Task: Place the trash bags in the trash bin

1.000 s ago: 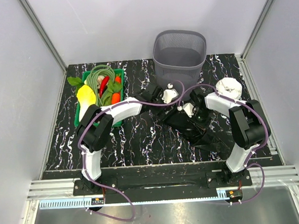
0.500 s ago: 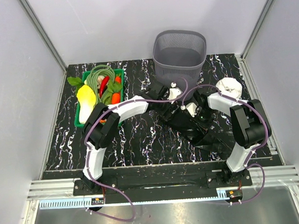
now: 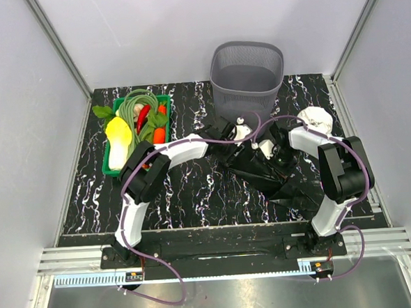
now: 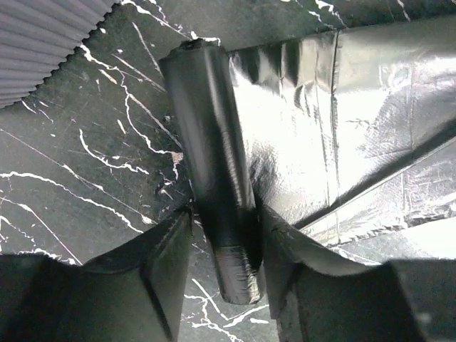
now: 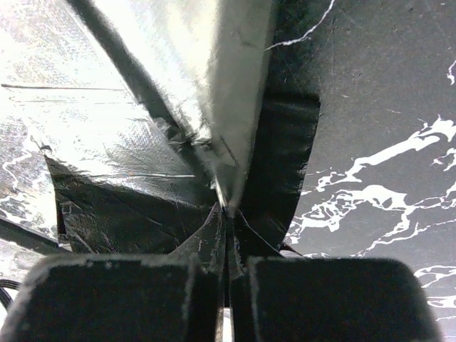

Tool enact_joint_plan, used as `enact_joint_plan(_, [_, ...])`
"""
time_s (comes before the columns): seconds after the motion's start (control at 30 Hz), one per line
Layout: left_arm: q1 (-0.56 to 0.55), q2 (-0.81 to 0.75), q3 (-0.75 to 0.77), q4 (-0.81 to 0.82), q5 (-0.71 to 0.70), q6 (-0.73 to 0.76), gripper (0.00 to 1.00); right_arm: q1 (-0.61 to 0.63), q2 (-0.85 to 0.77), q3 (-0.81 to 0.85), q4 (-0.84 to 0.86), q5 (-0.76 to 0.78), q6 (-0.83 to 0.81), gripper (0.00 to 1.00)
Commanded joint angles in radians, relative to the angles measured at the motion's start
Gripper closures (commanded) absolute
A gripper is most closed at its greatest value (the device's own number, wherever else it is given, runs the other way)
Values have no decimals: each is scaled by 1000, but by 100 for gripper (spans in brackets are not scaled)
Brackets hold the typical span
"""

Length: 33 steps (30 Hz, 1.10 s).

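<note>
The grey mesh trash bin (image 3: 246, 71) stands at the back middle of the table; its ribbed wall (image 4: 43, 43) shows at the top left of the left wrist view. Black glossy trash bags (image 3: 273, 181) lie spread out in front of it, one end wound into a tight roll (image 4: 214, 157). My left gripper (image 3: 234, 135) (image 4: 224, 228) straddles that roll, both fingers pressed against its sides. My right gripper (image 3: 268, 150) (image 5: 226, 214) is shut on a pinched fold of the bag film (image 5: 142, 107), which rises from the jaws.
A green crate (image 3: 105, 160) of vegetables sits at the left. A white roll (image 3: 316, 121) rests at the right, beside my right arm. White walls and metal rails bound the marbled black table (image 3: 194, 196).
My left gripper has slid right, toward the bin's foot and the bags, and its jaws have narrowed onto the roll. The right gripper has kept its pinch and barely moved.
</note>
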Motion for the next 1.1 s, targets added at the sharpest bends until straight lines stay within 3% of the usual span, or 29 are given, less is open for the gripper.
enact_joint_plan(0.0, [15,-28,-38,-6,-34,14,62,-18,1,-30,41,5,-22,100])
enact_joint_plan(0.13, [33,-46,-75,-32,-23,20,100,-18,-17,-28,29,-44,-32,100])
enact_joint_plan(0.43, [121,-150,-195,-19,-31,14,100,11,42,39,7,-111,-23,100])
enact_joint_plan(0.57, [141,-184,-226,-25,-37,1,93,57,75,60,10,-109,-16,100])
enact_joint_plan(0.73, [154,-213,-258,-45,-60,9,77,74,110,67,19,-106,-20,100])
enact_joint_plan(0.9, [170,-233,-289,-38,-95,9,52,76,122,57,25,-97,-26,100])
enact_joint_plan(1.07, [185,-235,-283,-29,-115,4,46,79,110,57,7,-92,-31,100])
